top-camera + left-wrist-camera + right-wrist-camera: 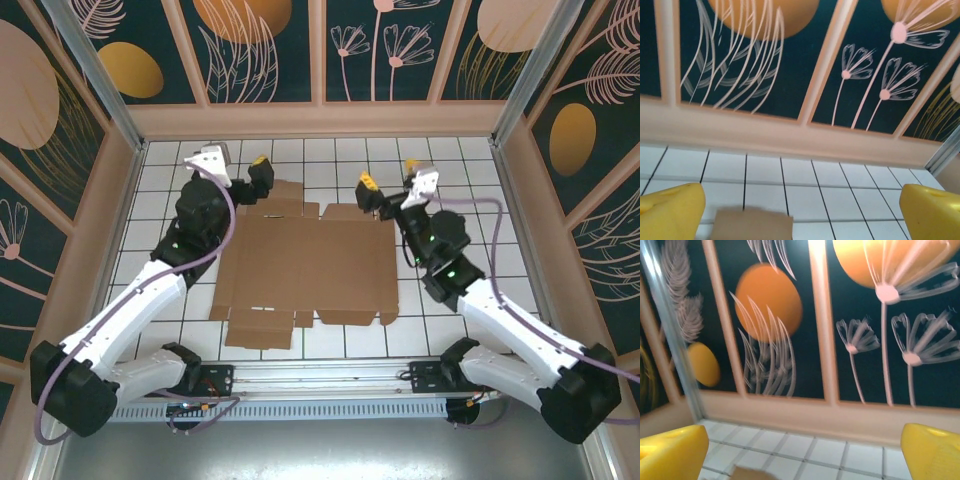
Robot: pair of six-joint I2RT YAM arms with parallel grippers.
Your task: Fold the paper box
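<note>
White tiled counter (330,160) carries the paper box (310,265), centre frame, flat and wholly unfolded; we judge nothing done yet, with left pincer (800,212) and right pincer (802,452) both spread apart, empty

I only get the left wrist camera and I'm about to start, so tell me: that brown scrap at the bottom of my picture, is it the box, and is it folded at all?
Observer: Yes. From above, the cardboard looks fully flat on the tiled table, with no flap raised.
Operator: Is anything gripping it?
Observer: No. The left hand is by the sheet's far left corner, open and holding nothing.
Operator: And the other side?
Observer: The right hand is at the far edge toward the right, also open and holding nothing.
</note>
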